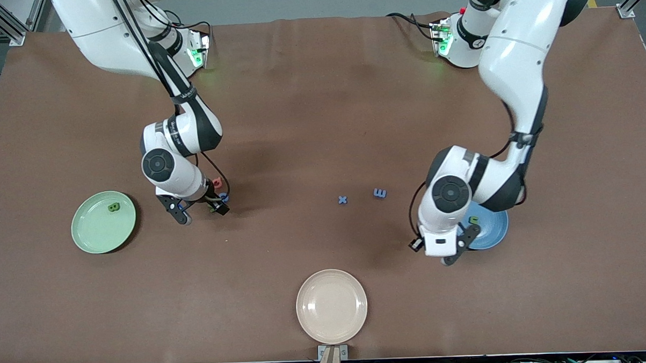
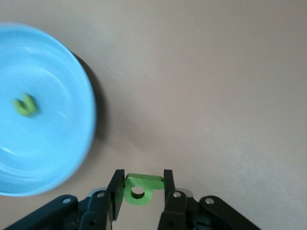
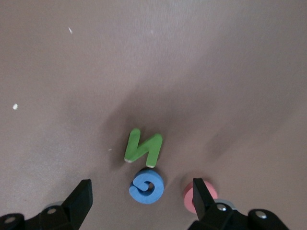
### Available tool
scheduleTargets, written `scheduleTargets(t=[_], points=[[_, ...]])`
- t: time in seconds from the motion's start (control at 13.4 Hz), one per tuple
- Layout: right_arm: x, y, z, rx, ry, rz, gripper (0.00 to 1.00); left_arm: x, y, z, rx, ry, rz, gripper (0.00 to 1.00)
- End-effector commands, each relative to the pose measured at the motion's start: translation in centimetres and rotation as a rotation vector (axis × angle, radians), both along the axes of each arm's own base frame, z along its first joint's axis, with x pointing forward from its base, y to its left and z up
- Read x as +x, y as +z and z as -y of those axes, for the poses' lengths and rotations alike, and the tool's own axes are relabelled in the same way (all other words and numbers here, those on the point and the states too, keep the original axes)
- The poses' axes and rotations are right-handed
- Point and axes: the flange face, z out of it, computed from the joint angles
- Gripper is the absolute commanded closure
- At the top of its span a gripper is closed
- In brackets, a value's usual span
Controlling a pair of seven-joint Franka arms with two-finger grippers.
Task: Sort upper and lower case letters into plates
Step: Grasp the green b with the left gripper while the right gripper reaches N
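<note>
Mint-green plate (image 1: pixel 88 232) holding one green letter (image 1: pixel 114 207) is seen toward the right arm's end of the worktop (image 1: pixel 321 122), the right tool (image 3: pixel 142 199) spread wide over a blue letter (image 3: pixel 146 185), green N (image 3: pixel 143 146) and pink-red letter (image 3: pixel 191 195), while beside the blue plate (image 2: pixel 43 143) the left tool (image 2: pixel 142 188) is clamped on a green looped letter (image 2: pixel 140 188).

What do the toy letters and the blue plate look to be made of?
The green N, the blue letter and the green letter held in the left gripper look like matte foam or soft rubber: thick, flat-faced, no shine. The blue plate looks like smooth glossy plastic, though glazed ceramic is possible.
</note>
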Motion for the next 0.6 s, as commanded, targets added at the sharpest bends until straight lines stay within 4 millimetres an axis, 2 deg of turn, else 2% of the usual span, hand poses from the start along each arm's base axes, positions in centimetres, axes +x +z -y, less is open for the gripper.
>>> scheduleTargets(t=[0.0, 0.15, 0.37, 0.45, 0.52], points=[[0.0, 0.7, -0.4, 0.011, -0.055, 0.021, 0.08, -1.7, 0.9, -3.6, 0.034, -0.051, -0.059, 1.00], [0.2, 0.7, 0.1, 0.006, -0.061, 0.021, 0.08, -2.9, -0.4, -6.6, 0.048, -0.063, -0.104, 1.00], [0.5, 0.1, 1.4, 0.000, -0.091, 0.012, 0.08, -4.1, -1.4, -10.2, 0.053, -0.047, -0.142, 0.93], [1.0, 0.2, 1.7, -0.001, -0.118, 0.011, 0.08, -4.5, -1.9, -10.2, 0.053, -0.047, -0.150, 0.87], [1.3, 0.1, 1.8, -0.001, -0.130, 0.012, 0.08, -5.0, -2.2, -10.3, 0.054, -0.039, -0.156, 0.65]])
